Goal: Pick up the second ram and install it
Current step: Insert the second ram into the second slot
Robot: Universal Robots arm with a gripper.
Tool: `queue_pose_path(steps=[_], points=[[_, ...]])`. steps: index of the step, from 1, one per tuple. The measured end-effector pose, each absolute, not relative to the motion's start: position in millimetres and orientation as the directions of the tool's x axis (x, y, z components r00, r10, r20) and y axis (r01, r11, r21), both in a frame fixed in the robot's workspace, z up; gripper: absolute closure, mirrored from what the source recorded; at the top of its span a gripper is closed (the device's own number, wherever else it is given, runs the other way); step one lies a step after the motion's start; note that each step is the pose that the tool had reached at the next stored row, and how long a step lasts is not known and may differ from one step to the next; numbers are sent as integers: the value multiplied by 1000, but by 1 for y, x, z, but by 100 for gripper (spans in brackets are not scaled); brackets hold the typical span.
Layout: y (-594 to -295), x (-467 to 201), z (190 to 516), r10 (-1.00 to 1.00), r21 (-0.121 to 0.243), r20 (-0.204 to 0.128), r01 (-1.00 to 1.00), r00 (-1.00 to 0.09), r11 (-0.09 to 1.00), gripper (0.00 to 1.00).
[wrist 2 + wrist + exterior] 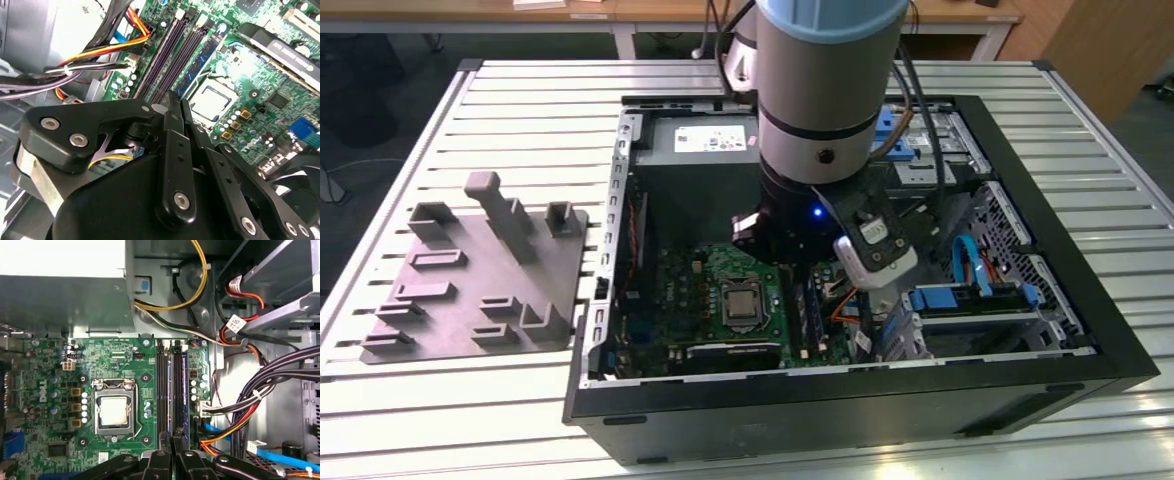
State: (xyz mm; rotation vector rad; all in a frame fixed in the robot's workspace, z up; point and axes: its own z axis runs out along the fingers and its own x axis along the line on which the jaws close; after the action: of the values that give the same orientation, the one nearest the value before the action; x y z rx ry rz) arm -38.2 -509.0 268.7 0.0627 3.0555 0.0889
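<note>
In the exterior view, the arm (821,100) reaches down into the open computer case (1067,300). Its wrist hangs over the motherboard (707,275), just beside the CPU socket (744,306) on the exterior view's right. The grey parts fixture (467,290) lies well apart from the socket, outside the case.

In the second wrist view, the gripper (177,107) has its jaws drawn in until only a sliver separates them. Past the tips run the empty memory slots (167,55). The other memory stick (202,60) is already seated on the side of those slots away from the socket.

In the first wrist view, the gripper hovers over the end of the slot bank beside the CPU socket. A thin dark edge between the tips is, I believe, the second ram (172,435), held edge-on, but the view is too tight for me to swear to it. On that reading the jaws are clenched on the stick, which sits just above the empty slots and is not yet pressed home.

I judge the stick light, stiff along its length and fragile. The board can crack if twisted, and the contact edge and chips should not be rubbed. It is best held by pinching the two flat faces near the middle of the top edge. That leaves the contact edge free and both ends clear of the latches.
</note>
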Motion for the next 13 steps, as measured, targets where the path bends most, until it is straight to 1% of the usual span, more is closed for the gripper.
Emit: queue_pose_path(steps=[13], points=[[-507,-36,245,47,60,-82,42,-996,997,86]])
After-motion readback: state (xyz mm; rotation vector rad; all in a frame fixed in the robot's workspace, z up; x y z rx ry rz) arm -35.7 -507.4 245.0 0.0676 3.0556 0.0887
